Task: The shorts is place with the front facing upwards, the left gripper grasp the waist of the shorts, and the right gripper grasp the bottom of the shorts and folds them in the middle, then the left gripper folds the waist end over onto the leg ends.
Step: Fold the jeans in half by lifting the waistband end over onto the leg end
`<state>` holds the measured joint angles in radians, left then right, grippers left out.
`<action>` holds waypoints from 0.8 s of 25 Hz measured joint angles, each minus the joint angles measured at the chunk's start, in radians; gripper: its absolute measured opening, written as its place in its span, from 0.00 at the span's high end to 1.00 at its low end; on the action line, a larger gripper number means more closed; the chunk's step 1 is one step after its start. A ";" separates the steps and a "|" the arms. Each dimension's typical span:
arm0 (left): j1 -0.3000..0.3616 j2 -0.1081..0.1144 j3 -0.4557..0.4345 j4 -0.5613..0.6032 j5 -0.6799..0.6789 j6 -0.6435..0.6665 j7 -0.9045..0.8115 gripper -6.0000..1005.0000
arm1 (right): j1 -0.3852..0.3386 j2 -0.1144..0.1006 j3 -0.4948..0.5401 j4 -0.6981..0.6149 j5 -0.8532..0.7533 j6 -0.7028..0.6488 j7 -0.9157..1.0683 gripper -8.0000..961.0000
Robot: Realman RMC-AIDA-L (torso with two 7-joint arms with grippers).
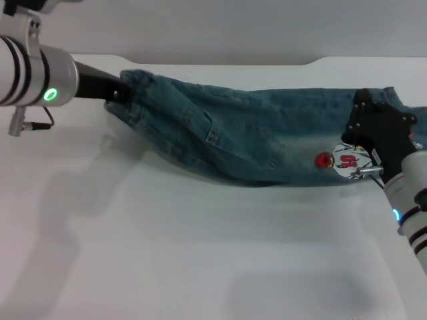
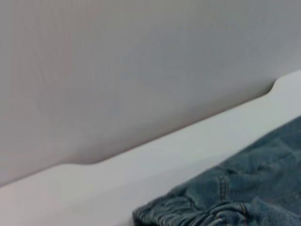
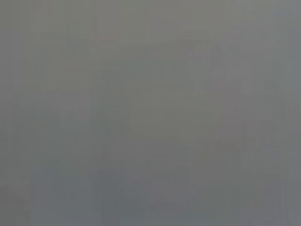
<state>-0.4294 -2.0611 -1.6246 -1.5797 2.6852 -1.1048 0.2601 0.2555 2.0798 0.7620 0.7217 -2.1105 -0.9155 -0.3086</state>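
The shorts stretch across the far part of the white table, doubled lengthwise and sagging in the middle. In the head view my left gripper is shut on the gathered waist at the left end. My right gripper is shut in front of the legs at the right, just above the cartoon print. The left wrist view shows the bunched elastic waistband close below the camera, with no fingers in sight. The right wrist view is a plain grey field with nothing recognisable.
The table's far edge meets a grey wall just behind the shorts, with a step in the edge at the right. White tabletop spreads in front of the shorts towards me.
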 joint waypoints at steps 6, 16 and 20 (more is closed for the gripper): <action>0.033 0.002 -0.002 -0.097 0.000 -0.015 -0.008 0.95 | 0.056 0.001 -0.014 -0.052 -0.002 0.032 0.034 0.99; 0.075 0.001 0.000 -0.246 -0.008 -0.035 -0.009 0.95 | 0.132 0.006 -0.067 -0.094 0.000 0.087 0.119 0.99; 0.081 0.000 0.003 -0.287 -0.011 -0.029 -0.010 0.95 | 0.168 0.007 -0.084 -0.097 0.001 0.148 0.142 0.99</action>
<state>-0.3487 -2.0610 -1.6218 -1.8672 2.6744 -1.1337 0.2502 0.4239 2.0870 0.6782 0.6250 -2.1099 -0.7678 -0.1661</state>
